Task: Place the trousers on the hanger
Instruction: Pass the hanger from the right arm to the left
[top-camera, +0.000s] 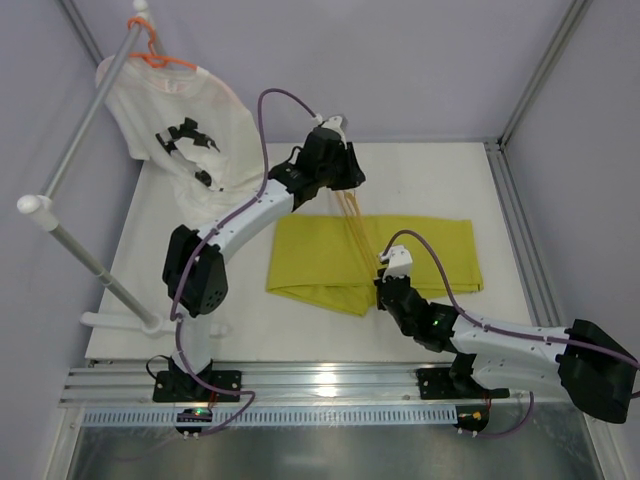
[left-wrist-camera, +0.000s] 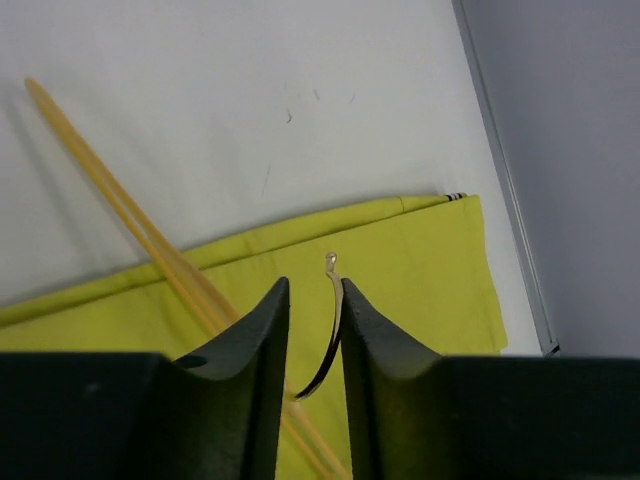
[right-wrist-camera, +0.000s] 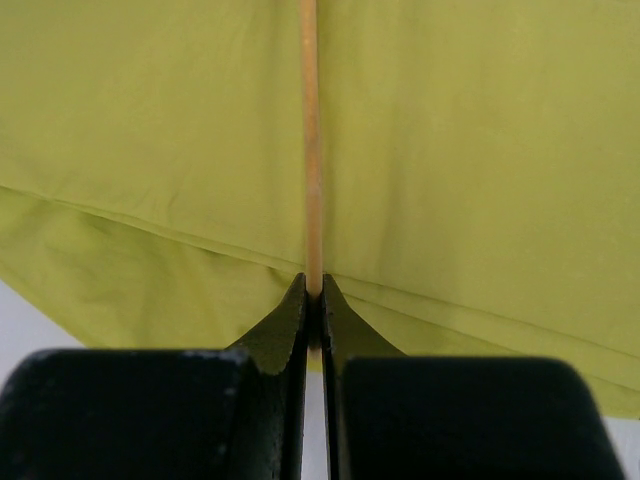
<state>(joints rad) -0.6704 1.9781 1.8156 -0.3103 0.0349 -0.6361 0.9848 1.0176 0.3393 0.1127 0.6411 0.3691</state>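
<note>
**Two arms, one hanger.** The yellow hanger (top-camera: 362, 232) lies slantwise over the folded trousers (top-camera: 430, 250). The trousers rest flat in the middle of the counter (top-camera: 450, 180), their long axis running left to right. The hanger's long axis crosses them almost squarely, from their far edge to their near edge.

At the trousers' far edge the left tool (left-wrist-camera: 315, 283) straddles the hanger's metal hook (left-wrist-camera: 333, 310), its jaws set narrow on either side of the wire. Whether they actually bite, I cannot tell from here. At the trousers' near edge the right tool (right-wrist-camera: 312, 287) is pressed together on a thin yellow bar of the hanger, pinching it just over the cloth's fold. Each arm has its own end: the left is nearer the hook, the right nearer the bar.

As I judge it, the coming move turns on this crossing. The bar sits over the cloth rather than under it, so the trousers are not yet hung, and the hanger has to get beneath or through a fold.

Room looks best beyond the trousers' far edge and to their left, where white counter shows. To their right, the striped band (left-wrist-camera: 455, 196) at the end of the trousers lies near the counter's metal edge rail (top-camera: 515, 220). Well left of the trousers, a white T-shirt (top-camera: 190, 130) hangs from a rack (top-camera: 85, 110).
</note>
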